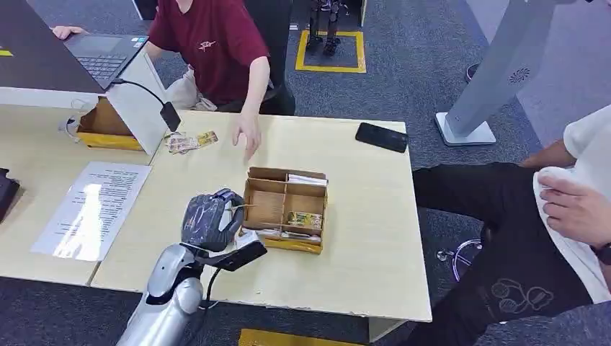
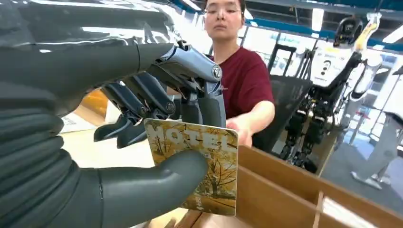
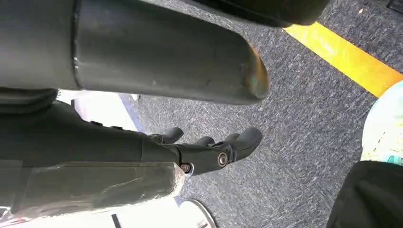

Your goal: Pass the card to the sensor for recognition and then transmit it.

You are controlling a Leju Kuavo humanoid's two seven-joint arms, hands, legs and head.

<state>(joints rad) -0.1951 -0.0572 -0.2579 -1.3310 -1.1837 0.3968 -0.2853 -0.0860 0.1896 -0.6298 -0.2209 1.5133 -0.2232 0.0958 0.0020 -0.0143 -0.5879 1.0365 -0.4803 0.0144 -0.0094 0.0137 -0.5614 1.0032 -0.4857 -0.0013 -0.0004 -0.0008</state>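
My left hand (image 1: 210, 218) hovers over the table just left of a cardboard box (image 1: 267, 206) with dividers. It pinches a yellow card (image 2: 199, 164) printed "MOTEL" between thumb and fingers (image 2: 209, 90); the card's edge (image 1: 241, 207) pokes toward the box. More cards (image 1: 304, 219) lie in the box's compartments. A dark sensor (image 1: 171, 115) on a cable sits at the back left, beside loose cards (image 1: 190, 140). My right hand (image 3: 209, 149) hangs over grey carpet, fingers slightly curled, holding nothing.
A person in a red shirt (image 1: 212, 43) sits across the table with a hand (image 1: 247, 137) reaching toward the box. A black phone (image 1: 381, 137), a printed sheet (image 1: 94, 209), a laptop (image 1: 104, 54) and another person (image 1: 569, 202) at the right are nearby.
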